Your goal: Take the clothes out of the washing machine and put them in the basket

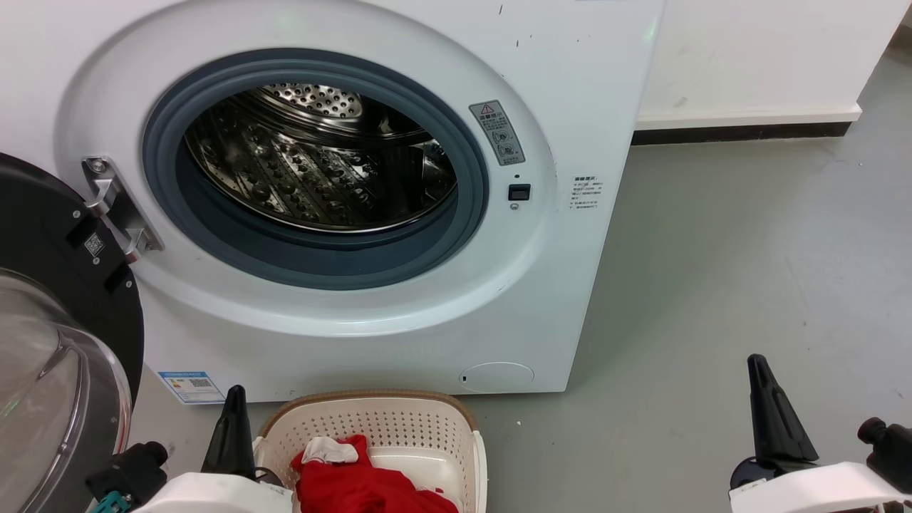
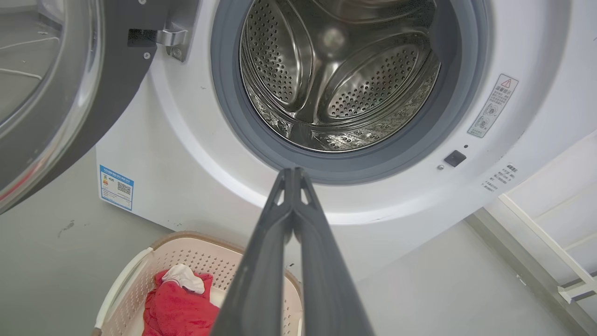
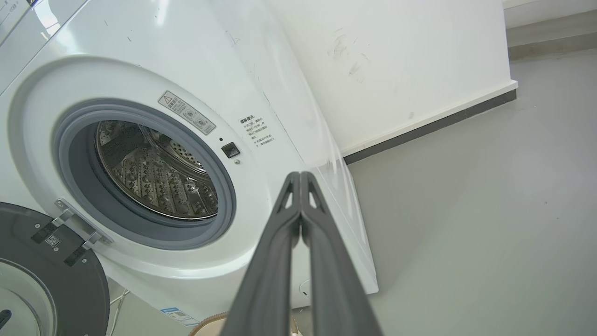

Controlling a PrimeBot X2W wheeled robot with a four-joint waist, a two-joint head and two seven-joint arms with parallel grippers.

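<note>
The white washing machine [image 1: 370, 313] stands with its black-framed glass door [image 1: 57, 342] swung open to the left, and its steel drum [image 1: 313, 164] holds no fabric. On the floor in front sits the cream basket [image 1: 399, 420] with the red clothes [image 1: 363, 484] lying inside, a white cuff on top. My left gripper [image 1: 234, 399] is shut with nothing in it, beside the basket's left rim. My right gripper [image 1: 757, 367] is shut too, low at the right over bare floor. The left wrist view shows the clothes [image 2: 179, 308], the basket [image 2: 205, 254] and the drum [image 2: 340, 70].
Grey floor [image 1: 748, 271] stretches to the right of the machine. A white wall with a dark skirting strip [image 1: 741, 132] runs behind it. The open door juts out at the left, close to my left arm.
</note>
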